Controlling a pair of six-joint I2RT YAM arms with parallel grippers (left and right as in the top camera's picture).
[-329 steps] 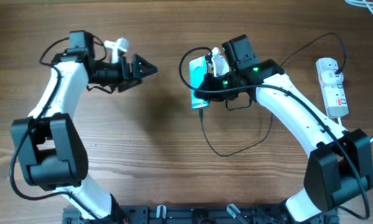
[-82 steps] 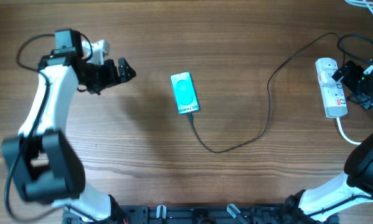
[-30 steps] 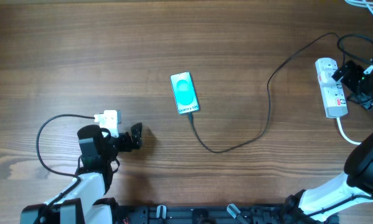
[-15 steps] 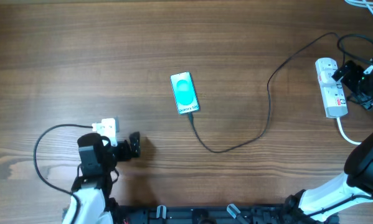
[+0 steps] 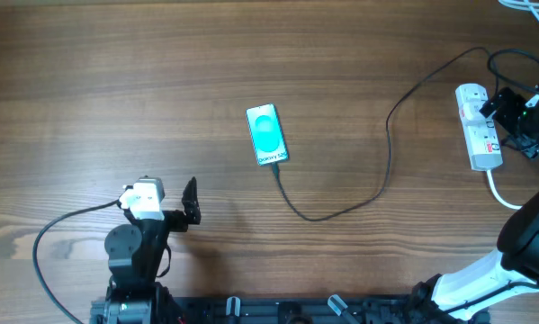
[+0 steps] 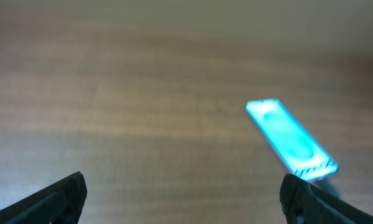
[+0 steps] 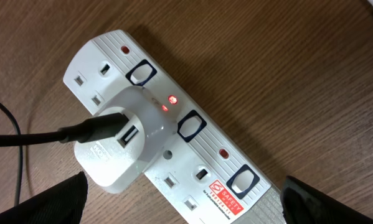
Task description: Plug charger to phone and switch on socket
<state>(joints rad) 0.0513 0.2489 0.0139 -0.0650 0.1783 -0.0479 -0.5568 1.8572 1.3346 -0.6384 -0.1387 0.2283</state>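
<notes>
Moved since earlier: left gripper [image 5: 190,201] has drawn back close to its own base at the table's [image 5: 143,81] near-left edge; right gripper has gone from the phone to the socket; phone, charger and socket lie about as they did.
Phone [image 5: 267,135]: flat, screen up, mid-table; long axis runs far-to-near, slightly tilted, with the text end nearer the robot.
Charger [image 5: 387,135]: its tip meets the phone's near end; the black cable dips toward the robot, climbs away to the far right, then turns to the socket.
Socket [image 5: 479,126]: at the far right edge, long axis far-to-near, with a thick white lead trailing from its near end.
Plug block [image 7: 121,146]: white, seated in the socket near one end, the black cable entering its side.
Right gripper [image 5: 496,112]: just beside the socket, fingers spread apart and empty.
Left gripper state: fingers wide apart, holding nothing, well away from the phone.
Right wrist only: one red light [image 7: 172,99] glows beside the plug block while two other red marks look dull; three black-framed switches [image 7: 191,126] line one edge. None of this is readable from overhead.
Left wrist only: blurred, the phone [image 6: 292,140] shows as a glowing turquoise bar slanting from upper left to lower right.
Overhead only: the cable's whole run between phone and socket.
</notes>
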